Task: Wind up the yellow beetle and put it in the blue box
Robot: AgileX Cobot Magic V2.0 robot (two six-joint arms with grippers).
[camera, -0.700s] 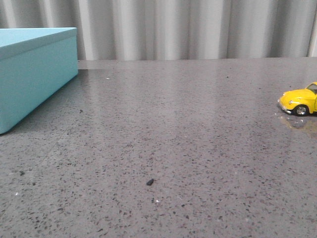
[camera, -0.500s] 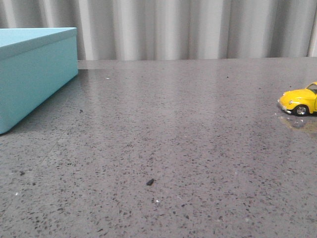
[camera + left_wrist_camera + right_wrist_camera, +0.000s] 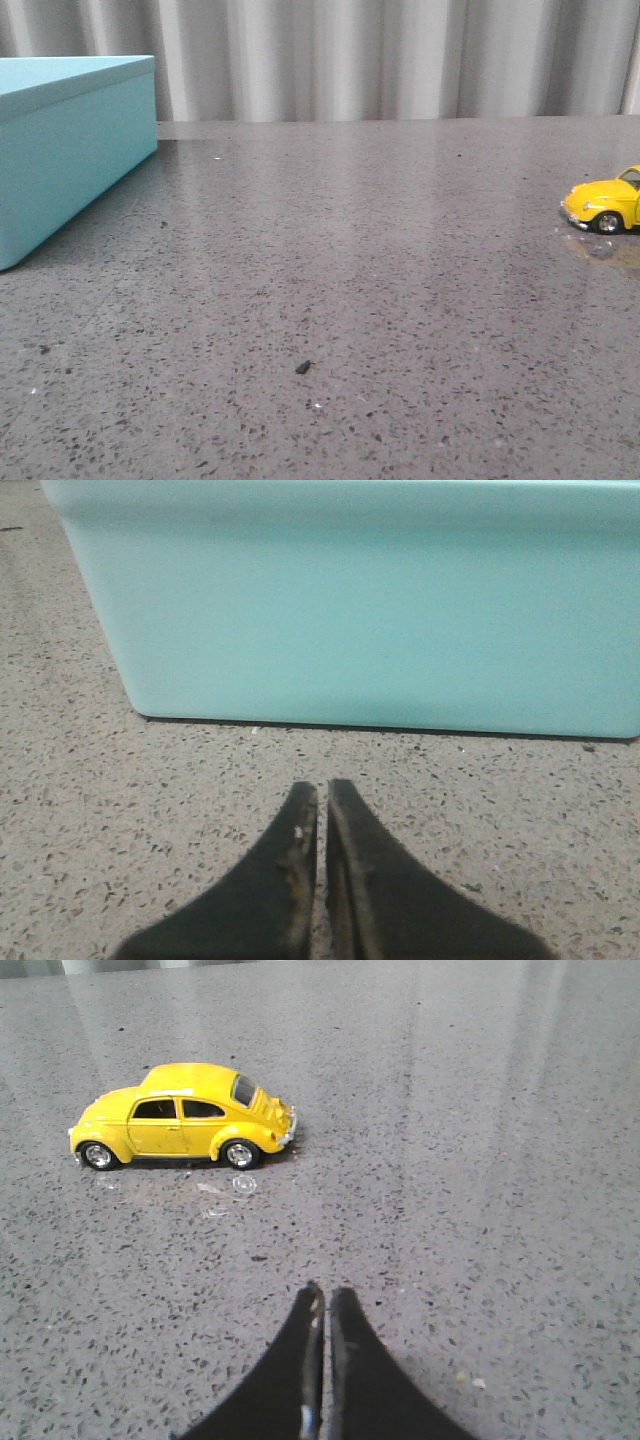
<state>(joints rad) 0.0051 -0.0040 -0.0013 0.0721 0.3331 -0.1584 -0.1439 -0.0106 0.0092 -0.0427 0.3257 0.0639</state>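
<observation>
Nothing has moved since the earlier frames. Yellow beetle [image 3: 606,205] on its wheels at the bench's [image 3: 360,260] right edge of view, partly cut off. Blue box [image 3: 60,150] far left, well apart; wide bare bench between them. Box interior not visible. Left gripper [image 3: 322,798] closed, empty, near the box wall. Right gripper [image 3: 325,1300] closed, empty, short of the beetle.

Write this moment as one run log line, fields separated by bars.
stage: before grasp | yellow beetle: on table, untouched | blue box: on table | left hand: shut, empty | right hand: shut, empty
</observation>
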